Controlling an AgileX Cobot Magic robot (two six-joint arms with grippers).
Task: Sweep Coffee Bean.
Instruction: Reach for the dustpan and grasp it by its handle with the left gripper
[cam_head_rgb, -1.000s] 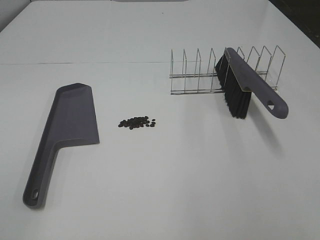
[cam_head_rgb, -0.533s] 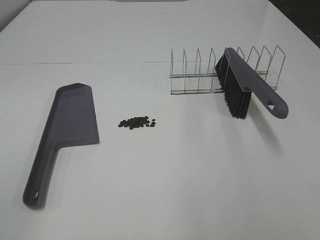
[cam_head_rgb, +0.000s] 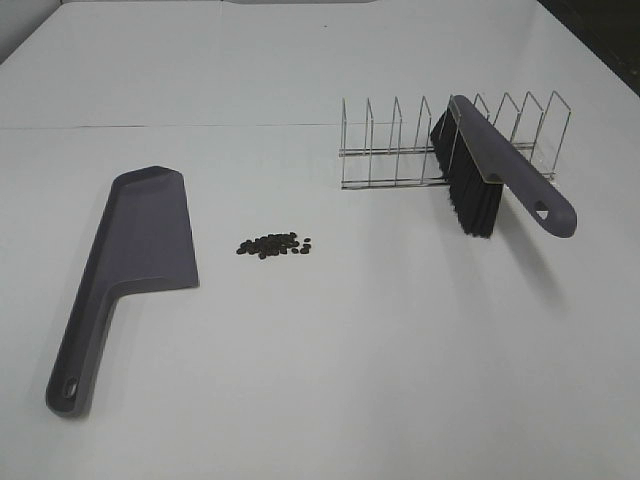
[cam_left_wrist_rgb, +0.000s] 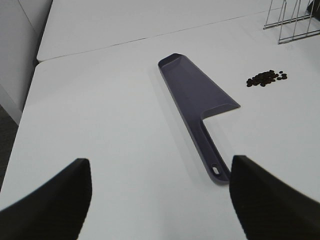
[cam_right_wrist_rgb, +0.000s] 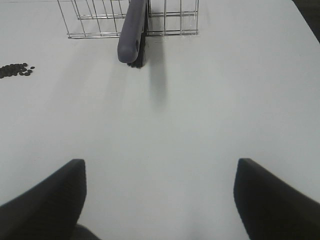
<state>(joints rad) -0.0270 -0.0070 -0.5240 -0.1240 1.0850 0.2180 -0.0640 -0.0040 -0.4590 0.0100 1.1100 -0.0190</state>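
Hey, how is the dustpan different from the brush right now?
The dustpan lies flat on the table; the brush leans tilted in the wire rack, handle raised. The dustpan is a bare flat scoop; the brush carries black bristles. Both are grey plastic with a hole at the handle end.

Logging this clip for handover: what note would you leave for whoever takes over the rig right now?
Left gripper: open, empty, dustpan ahead of it.
Right gripper: open, empty, brush ahead of it.
Beans: one small pile on the table between dustpan and wire rack.
Brush: propped in the wire rack.
Done: nothing swept.
Left: take brush and dustpan, sweep the beans in.
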